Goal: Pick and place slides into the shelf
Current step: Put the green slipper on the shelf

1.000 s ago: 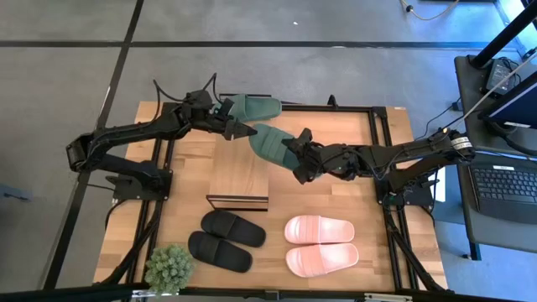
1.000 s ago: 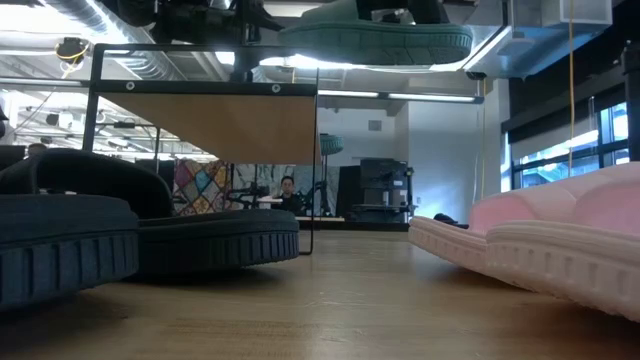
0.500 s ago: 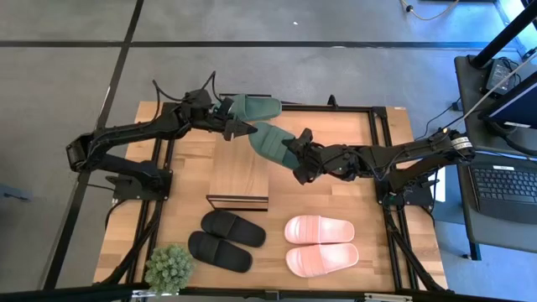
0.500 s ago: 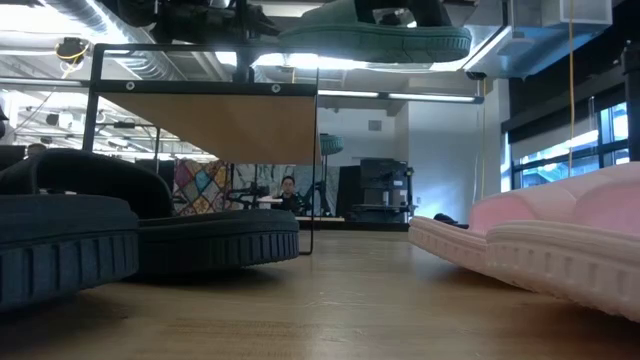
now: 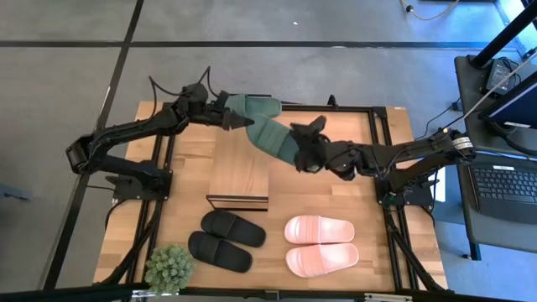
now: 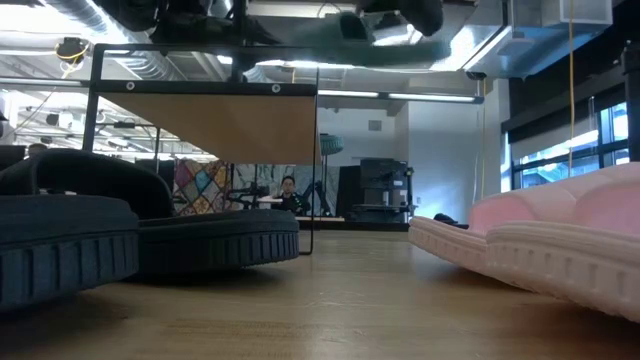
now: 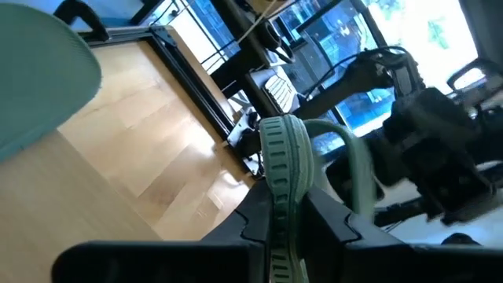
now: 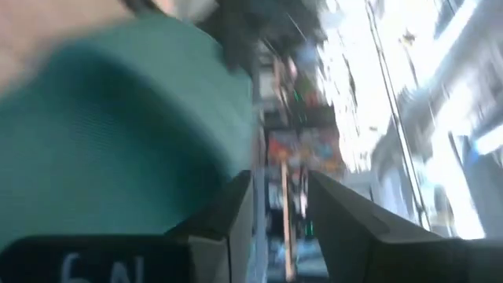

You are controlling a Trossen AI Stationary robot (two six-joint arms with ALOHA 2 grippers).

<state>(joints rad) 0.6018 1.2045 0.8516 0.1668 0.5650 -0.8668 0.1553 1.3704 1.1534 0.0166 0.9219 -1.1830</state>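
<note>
A dark green slide point(image 5: 270, 136) with one broad strap and a ribbed sole edge hangs tilted in the air above the far end of the shelf point(image 5: 239, 172), between the two arms. The left gripper point(image 5: 241, 122) pinches its edge between both fingers, as the left wrist view shows. The right gripper point(image 5: 304, 151) is at the slide's other end with its fingers slightly parted and nothing between them. A second green slide point(image 5: 256, 106) lies flat on the shelf's point(image 5: 336, 201) far end. Black slides point(image 5: 226, 238) and pink slides point(image 5: 320, 244) lie in pairs nearer the front, beside a small plant point(image 5: 169, 268). White characters show on the right gripper.
</note>
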